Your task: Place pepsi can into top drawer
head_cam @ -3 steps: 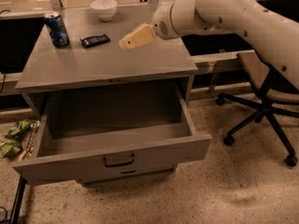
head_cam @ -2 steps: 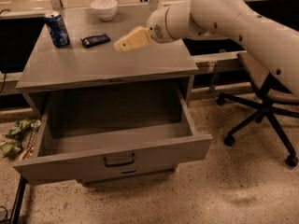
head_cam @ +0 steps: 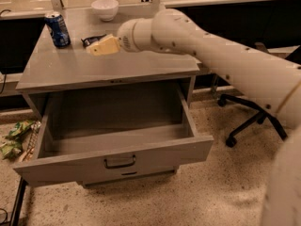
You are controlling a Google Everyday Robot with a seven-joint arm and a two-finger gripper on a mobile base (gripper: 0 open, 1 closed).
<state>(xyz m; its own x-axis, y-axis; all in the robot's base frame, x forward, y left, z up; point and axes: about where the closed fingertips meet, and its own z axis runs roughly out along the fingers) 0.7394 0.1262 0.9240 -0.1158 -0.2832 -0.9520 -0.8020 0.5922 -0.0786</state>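
The pepsi can, dark blue with a silver top, stood upright at the back left corner of the cabinet top, well apart from the top drawer, which was pulled open below. The gripper hung over the cabinet top just right of the can; whether it was spread or closed could not be told. It partly hid one black packet. One white bowl sat behind, and one office chair stood at the right.
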